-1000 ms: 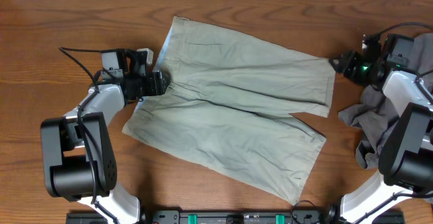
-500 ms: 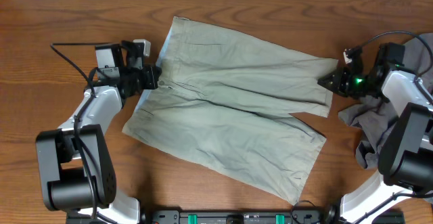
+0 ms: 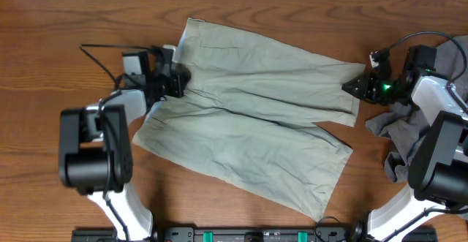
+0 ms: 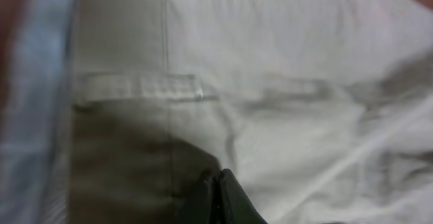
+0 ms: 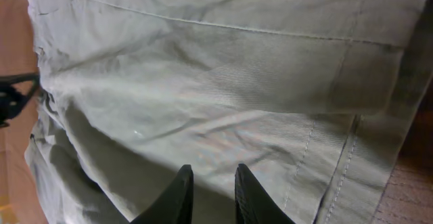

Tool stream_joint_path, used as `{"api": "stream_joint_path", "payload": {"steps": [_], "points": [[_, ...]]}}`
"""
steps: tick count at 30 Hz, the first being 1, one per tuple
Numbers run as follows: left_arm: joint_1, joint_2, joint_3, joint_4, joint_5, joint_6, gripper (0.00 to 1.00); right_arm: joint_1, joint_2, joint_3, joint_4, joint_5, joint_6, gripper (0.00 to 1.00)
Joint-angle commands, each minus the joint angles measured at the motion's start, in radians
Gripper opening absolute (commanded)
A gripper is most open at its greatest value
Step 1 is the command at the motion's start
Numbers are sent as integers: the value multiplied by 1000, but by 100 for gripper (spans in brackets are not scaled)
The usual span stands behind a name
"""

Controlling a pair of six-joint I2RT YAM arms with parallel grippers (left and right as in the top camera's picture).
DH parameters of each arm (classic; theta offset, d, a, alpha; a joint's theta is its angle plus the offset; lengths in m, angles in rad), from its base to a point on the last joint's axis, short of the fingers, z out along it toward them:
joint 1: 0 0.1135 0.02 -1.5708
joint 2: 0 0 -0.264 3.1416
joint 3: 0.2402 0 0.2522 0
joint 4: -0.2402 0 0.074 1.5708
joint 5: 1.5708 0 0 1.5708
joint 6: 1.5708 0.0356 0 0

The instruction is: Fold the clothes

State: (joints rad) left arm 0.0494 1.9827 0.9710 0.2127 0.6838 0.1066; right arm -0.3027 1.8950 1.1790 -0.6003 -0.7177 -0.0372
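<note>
- Shorts [image 3: 256, 118] lie spread slantwise across the middle of the desk [image 3: 58, 23] in the overhead view, waistband toward the left edge and legs toward the right. The left gripper [image 3: 179, 81] is over the waistband and the right gripper [image 3: 351, 87] at the far leg's hem. A grey garment [image 3: 398, 136] is heaped at the right edge, touching the right arm, and could snag on a sweep. Bare wood along the far and left edges leaves room to move.
- Left wrist: the fingers are pressed together and hold nothing, moving above the cloth. So slight a hold could slip on lifting.
- Right wrist: the fingers stand slightly apart over the hem, with nothing gathered between them. A lift from the left alone would probably drag and bunch the shorts.
</note>
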Motion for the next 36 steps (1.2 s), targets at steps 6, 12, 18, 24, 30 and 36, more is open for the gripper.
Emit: {"api": "stream_joint_path", "payload": {"steps": [6,12,18,24,30,36], "points": [[3,43,4,-23,-427,-100,6,7,-18,6,2,-5,26,19],[81,43,27,-98,-745,-229,6,7,-18,6,3,-5,26,27],[131,40,45,-125,-585,-240,6,37,-18,6,-23,-25,36,23],[120,-60,47,-176,-586,-240,24,178,-18,5,-83,-102,-68,33],[121,-312,49,-251,-586,-239,43,348,-18,4,-135,58,-97,41],[120,-547,49,-411,-586,-239,44,450,-16,4,40,76,-63,8]]}}
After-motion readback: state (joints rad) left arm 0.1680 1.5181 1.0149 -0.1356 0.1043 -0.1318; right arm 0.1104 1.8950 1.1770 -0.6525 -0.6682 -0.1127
